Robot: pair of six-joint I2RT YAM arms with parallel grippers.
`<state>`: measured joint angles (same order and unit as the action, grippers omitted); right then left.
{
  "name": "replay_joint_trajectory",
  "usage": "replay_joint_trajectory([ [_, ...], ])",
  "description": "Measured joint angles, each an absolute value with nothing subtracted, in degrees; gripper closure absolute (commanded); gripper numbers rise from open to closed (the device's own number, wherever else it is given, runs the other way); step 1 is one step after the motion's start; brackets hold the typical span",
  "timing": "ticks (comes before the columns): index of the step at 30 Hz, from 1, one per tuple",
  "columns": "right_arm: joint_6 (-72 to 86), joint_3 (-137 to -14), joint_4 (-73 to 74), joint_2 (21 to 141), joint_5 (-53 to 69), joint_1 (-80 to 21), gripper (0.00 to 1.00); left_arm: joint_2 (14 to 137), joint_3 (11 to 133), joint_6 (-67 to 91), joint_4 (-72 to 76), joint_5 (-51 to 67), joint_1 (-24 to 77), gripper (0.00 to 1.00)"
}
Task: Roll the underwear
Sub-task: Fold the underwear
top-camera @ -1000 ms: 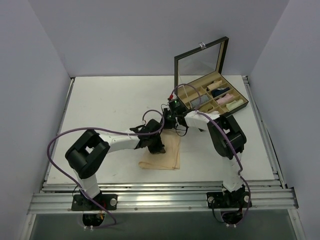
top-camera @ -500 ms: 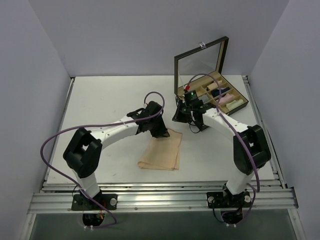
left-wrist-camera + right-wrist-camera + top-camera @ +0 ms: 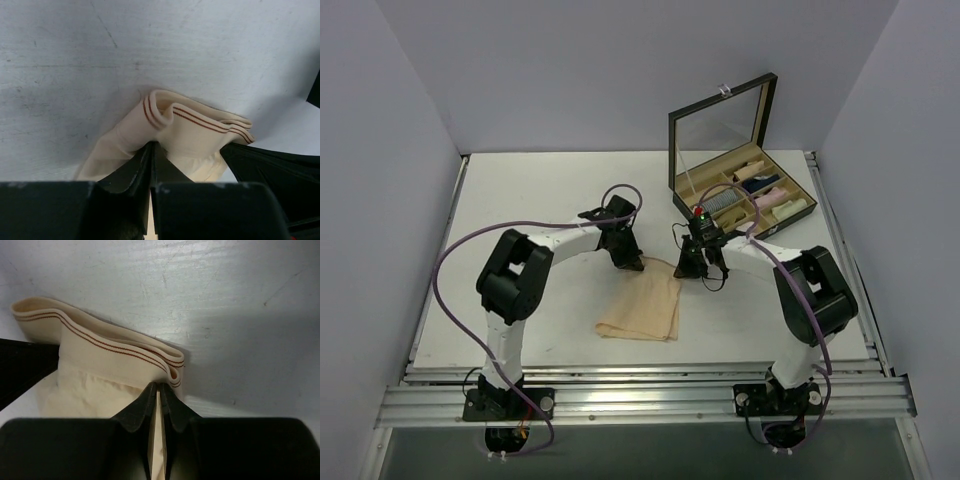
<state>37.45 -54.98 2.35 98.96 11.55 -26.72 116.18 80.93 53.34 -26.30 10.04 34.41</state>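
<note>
Presently the underwear (image 3: 642, 308) lies flat on the table (image 3: 520, 200), near its middle and between the two arms, well apart from the open compartment box (image 3: 740, 190) at the far right. It is folded into a narrow panel. The striped waistband (image 3: 115, 347) forms the far edge.

Left gripper (image 3: 151, 147): jaws drawn nearly together, nipping the cloth just below the waistband's left corner. Right gripper (image 3: 158, 389): jaws likewise narrow, with a sliver of pale cloth pinched between them at the right corner.

Handling assessment: the garment is thin, light and limp. It will sag, crease and slide on the smooth surface instead of holding a shape. It is not fragile. The waistband is doubled and buckles into a loop in both wrist views; it is the firmest part and the sound place to hold. How many layers each pinch has caught cannot be confirmed from these views.
</note>
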Motion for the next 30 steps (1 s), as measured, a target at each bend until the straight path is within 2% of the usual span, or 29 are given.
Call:
replay_joint_trajectory([
  [9,36.8,-53.9,-0.2,100.0,11.4,-26.7,0.96,118.6,81.9,50.3,-26.5,11.0,34.0,0.89],
  [16,34.5,-56.2,3.5,99.9,10.8,-26.7,0.93,116.8,82.0,48.2,-29.7,9.1,33.9,0.84],
  [18,33.9,-57.6,6.0,99.5,10.7,-26.7,0.88,116.0,83.1,47.6,-33.2,7.9,33.7,0.84],
  [19,33.8,-57.9,6.7,99.1,10.8,-26.7,0.83,115.7,83.8,47.3,-34.6,7.6,33.6,0.84],
  [20,33.6,-58.1,7.6,98.3,11.0,-26.7,0.75,115.3,84.4,47.2,-35.6,7.4,33.6,0.84],
  [21,33.5,-58.1,8.5,97.1,11.4,-26.7,0.74,114.7,84.8,47.0,-36.2,7.4,33.6,0.84],
  [26,35.0,-55.0,10.4,88.2,12.8,-28.6,0.74,111.0,83.8,46.3,-37.0,7.9,33.8,0.84],
  [30,38.1,-49.6,10.1,82.3,13.5,-32.9,0.74,107.9,77.8,46.4,-36.2,9.0,34.2,0.84],
])
